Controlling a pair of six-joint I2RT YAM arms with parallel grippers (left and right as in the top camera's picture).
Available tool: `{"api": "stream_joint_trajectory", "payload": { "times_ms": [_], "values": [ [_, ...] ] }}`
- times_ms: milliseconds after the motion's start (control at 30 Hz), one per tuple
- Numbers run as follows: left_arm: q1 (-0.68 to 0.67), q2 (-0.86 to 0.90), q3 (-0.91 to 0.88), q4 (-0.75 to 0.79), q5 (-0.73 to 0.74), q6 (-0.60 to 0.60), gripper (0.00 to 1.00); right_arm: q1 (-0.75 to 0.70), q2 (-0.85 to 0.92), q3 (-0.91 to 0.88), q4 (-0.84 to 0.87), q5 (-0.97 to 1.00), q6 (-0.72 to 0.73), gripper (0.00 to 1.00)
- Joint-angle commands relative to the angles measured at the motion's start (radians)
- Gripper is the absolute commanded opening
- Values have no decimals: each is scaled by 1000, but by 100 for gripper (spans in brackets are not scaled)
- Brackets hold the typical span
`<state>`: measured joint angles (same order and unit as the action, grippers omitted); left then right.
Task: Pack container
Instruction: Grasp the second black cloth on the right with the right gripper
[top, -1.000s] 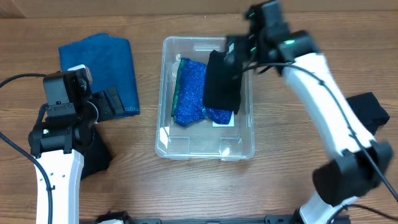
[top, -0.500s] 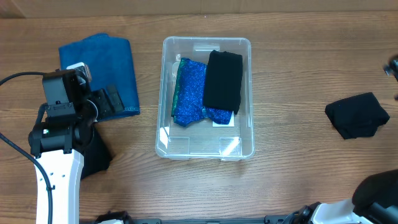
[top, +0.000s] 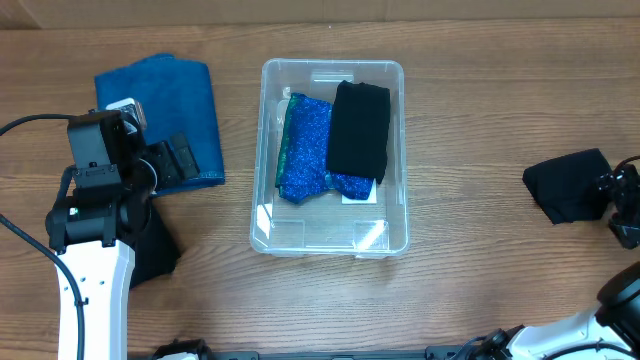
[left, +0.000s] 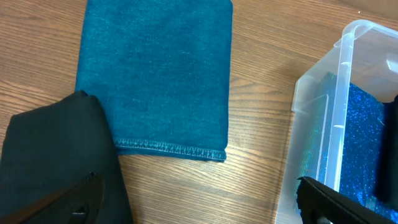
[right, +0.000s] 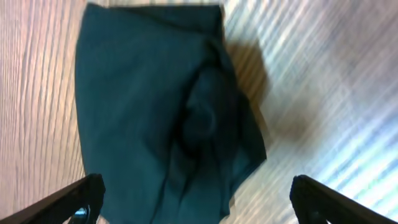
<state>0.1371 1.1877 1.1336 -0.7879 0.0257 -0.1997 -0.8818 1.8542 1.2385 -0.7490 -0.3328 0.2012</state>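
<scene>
Since one second ago the right arm has gone away from above the container (top: 403, 150), and the flat black cloth (top: 358, 130) still lies inside it. On the left, the left gripper (left: 200, 202) hovers high with its fingers wide apart and nothing between them, near the lower edge of the folded teal cloth (top: 165, 105). Another dark cloth (left: 56, 162) lies just beside it on the table (top: 470, 300). In the middle of the table stands the container, and in it the flat black cloth rests partly over a glittering blue cloth (top: 305, 150). The front part of the bin is bare. On the right, well apart from the container, a crumpled black cloth (top: 572, 185) lies on the wood. The right gripper (right: 196, 202) is above its near edge, with the fingers spread open on both sides and not touching it. I judge that the step in hand is to pick up this crumpled cloth. To do it well, the gripper should come straight down over the raised bunch in the middle and close on several layers together, so the cloth does not unfold when lifted. Then it should be carried high enough to pass the rim and laid in the bare front part.
</scene>
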Motion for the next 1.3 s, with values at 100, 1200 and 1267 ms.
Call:
{"api": "stream_joint_trajectory", "payload": {
  "times_ms": [100, 1200, 1267],
  "values": [
    [-6, 2, 21, 0, -6, 11, 100, 3, 94, -5, 49, -104, -19, 100],
    [-6, 2, 21, -1, -6, -6, 100, 352, -299, 362, -132, -431, -105, 4],
    [-6, 2, 21, -1, -6, -6, 100, 454, -353, 366, -132, -432, -126, 4]
  ]
}}
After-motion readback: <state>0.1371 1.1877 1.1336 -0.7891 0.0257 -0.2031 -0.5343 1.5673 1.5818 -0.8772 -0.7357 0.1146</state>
